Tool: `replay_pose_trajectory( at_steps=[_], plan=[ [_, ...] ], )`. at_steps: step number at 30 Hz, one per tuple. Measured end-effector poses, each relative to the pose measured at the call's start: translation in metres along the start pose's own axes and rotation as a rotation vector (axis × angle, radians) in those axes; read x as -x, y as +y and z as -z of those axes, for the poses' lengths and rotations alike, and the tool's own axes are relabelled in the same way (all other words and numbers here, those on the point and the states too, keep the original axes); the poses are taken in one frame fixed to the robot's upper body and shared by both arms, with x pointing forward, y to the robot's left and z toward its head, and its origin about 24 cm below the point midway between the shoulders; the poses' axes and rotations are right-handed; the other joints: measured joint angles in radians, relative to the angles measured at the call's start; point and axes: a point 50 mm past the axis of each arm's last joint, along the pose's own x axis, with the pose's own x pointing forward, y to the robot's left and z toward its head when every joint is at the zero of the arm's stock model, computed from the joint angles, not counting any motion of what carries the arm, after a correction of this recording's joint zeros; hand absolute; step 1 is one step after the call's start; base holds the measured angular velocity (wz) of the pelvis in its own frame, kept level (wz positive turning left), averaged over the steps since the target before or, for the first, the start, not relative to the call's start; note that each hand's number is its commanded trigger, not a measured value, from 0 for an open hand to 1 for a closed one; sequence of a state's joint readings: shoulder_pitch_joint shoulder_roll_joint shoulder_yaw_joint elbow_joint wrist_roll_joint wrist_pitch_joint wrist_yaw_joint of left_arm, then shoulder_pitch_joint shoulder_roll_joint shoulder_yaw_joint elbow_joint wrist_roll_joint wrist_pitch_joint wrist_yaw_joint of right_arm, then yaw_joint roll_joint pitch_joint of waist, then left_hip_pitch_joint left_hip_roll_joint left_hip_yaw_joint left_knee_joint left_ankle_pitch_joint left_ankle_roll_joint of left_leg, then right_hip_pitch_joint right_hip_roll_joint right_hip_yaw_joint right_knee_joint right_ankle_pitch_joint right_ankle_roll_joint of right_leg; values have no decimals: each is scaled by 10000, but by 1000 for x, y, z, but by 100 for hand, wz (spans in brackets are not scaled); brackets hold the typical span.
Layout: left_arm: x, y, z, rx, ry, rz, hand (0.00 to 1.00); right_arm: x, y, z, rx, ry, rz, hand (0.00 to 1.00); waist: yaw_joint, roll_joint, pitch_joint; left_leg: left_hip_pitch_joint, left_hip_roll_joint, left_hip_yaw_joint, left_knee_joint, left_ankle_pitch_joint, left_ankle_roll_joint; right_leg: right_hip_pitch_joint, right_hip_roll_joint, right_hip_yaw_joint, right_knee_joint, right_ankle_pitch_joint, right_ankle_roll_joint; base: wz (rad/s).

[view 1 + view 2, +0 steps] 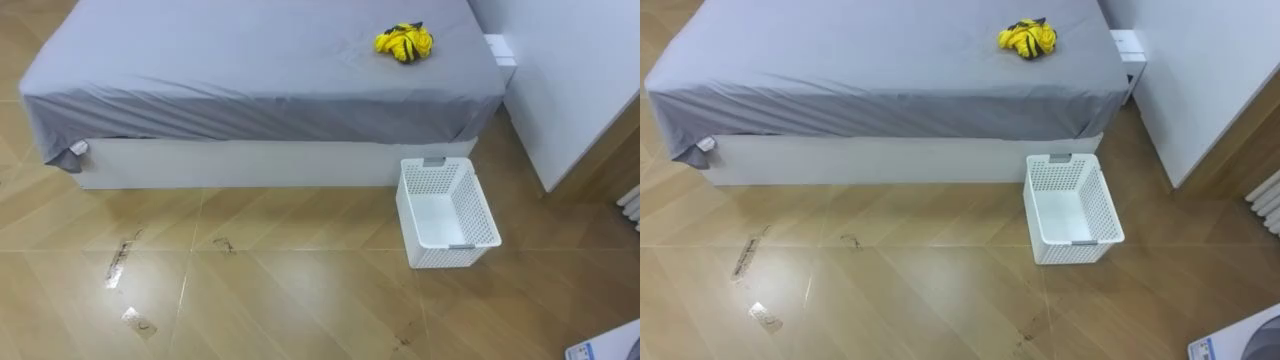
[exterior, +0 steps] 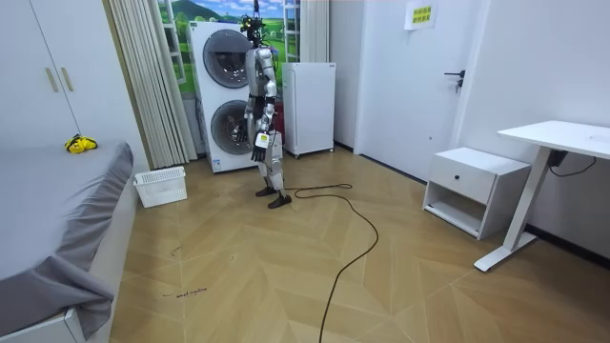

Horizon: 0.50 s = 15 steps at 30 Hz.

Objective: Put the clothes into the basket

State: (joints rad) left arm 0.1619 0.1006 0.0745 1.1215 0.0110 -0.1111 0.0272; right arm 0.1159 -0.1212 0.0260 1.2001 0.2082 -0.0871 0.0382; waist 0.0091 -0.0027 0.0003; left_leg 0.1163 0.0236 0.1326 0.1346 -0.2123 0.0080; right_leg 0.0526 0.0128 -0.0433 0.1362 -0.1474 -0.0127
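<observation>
From the head camera I have the clothes point(image 1: 403, 42) as one crumpled yellow bundle in the upper right of the frame, lying on the grey bed point(image 1: 250, 70) close to its far right corner. It is a rough knot, slightly wider than it is deep, so I judge there is no long axis worth lining up on. The white basket point(image 1: 452, 255) stands empty on the floor point(image 1: 300, 290) right of centre, just beside the bed's near side and almost directly below the bundle in the frame, its long side running away from the bed. Both sit to the right of the frame's middle, so I would expect the right arm to have the shorter reach, once close. That is the catch. In the room view the robot stands upright by the washing machines point(image 2: 225, 95), well apart from the bed at that view's left. The hands point(image 2: 260, 141) hang low at its sides, holding nothing that I can see, and whether they are open or closed I cannot tell. My judgement is that walking in comes first.
</observation>
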Motion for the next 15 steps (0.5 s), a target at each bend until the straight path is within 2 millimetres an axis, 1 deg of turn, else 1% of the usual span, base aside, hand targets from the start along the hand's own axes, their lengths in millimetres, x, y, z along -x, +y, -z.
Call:
replay_pose_trajectory(
  at_steps=[5,6,11,15],
  plan=[
    [0,0,0,-1,0,3,0,0,0,0,0,-10,4,0,-19,25,15,-2,0,2,-14,-7,7,-8,2,2,-13,0,0,0],
    [0,0,0,-11,3,11,0,0,0,0,2,-21,9,0,-21,56,30,-3,0,1,-15,-12,11,-9,3,-1,-12,0,0,0],
    [0,-1,0,-17,3,32,0,0,0,-1,-8,-48,21,0,-35,89,36,-7,0,1,-15,-25,13,-12,3,-1,-14,-2,3,0],
    [0,-3,0,-146,-3,79,0,0,0,-1,-13,-62,19,0,-50,112,16,-6,-3,-2,-17,-26,14,-5,-1,-8,-13,-9,12,0]
  ],
)
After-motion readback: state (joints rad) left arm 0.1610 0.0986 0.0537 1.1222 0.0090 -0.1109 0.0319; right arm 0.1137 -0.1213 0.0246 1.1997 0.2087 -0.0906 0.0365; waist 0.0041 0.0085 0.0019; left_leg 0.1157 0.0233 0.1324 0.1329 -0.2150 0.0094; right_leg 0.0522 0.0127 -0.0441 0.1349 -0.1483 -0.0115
